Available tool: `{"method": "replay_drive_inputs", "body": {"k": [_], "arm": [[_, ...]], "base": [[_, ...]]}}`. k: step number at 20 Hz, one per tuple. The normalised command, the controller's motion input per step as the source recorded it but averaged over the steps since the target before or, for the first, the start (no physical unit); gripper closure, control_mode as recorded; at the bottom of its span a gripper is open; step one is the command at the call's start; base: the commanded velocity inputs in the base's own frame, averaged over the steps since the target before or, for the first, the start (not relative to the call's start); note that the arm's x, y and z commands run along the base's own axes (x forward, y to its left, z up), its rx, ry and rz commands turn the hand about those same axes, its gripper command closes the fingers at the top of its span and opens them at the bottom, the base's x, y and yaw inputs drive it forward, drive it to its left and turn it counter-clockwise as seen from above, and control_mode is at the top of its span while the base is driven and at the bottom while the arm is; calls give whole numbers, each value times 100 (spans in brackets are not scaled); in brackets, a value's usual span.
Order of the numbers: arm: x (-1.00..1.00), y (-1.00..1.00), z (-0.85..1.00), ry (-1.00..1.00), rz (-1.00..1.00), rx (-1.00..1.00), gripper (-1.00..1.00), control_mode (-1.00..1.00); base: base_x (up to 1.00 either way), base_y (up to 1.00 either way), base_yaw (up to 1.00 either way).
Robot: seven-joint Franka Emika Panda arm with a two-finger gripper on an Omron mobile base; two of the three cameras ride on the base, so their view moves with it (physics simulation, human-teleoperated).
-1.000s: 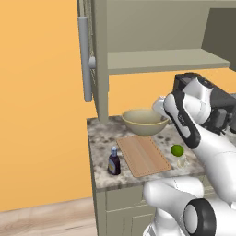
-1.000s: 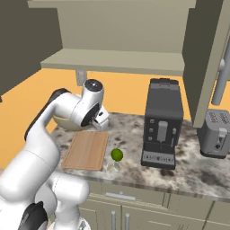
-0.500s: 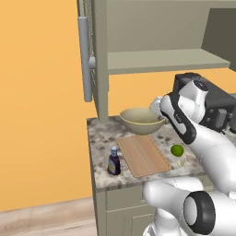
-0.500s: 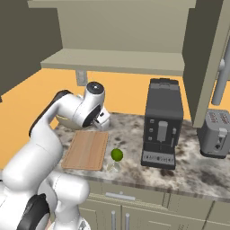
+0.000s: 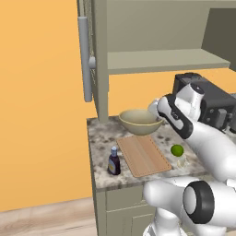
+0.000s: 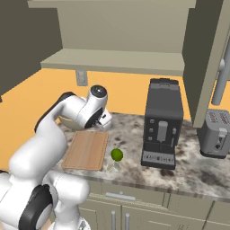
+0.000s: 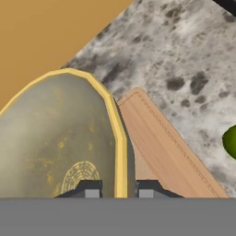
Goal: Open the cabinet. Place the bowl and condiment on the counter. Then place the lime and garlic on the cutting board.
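Beige-olive bowl point(image 7: 55, 138): on counter point(image 5: 103, 136), behind cutting board point(image 5: 143, 155).
Gripper point(image 7: 119, 189): clamped astride bowl's rim.
Handling: likely rigid, light, smooth; thin rim is best hold.

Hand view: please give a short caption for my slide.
Gripper shut on the bowl rim, beside the cutting board on the counter.

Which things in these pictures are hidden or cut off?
- Gripper: hand view, bottom band hides all but the tips, shut on the bowl rim.
- Lime: hand view, cut by the right edge.
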Motion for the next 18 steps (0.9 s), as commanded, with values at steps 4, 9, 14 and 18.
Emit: {"method": "replay_drive_inputs", "body": {"k": [4,9,14,18], "arm": [[26,0,-8,0,0,6,100,-100],[26,0,-18,0,0,2,100,-100],[31,0,-17,0,0,0,100,-100],[29,0,-12,0,0,0,100,-100]], "base": [[0,0,0],[0,0,0],[0,0,0],[0,0,0]]}}
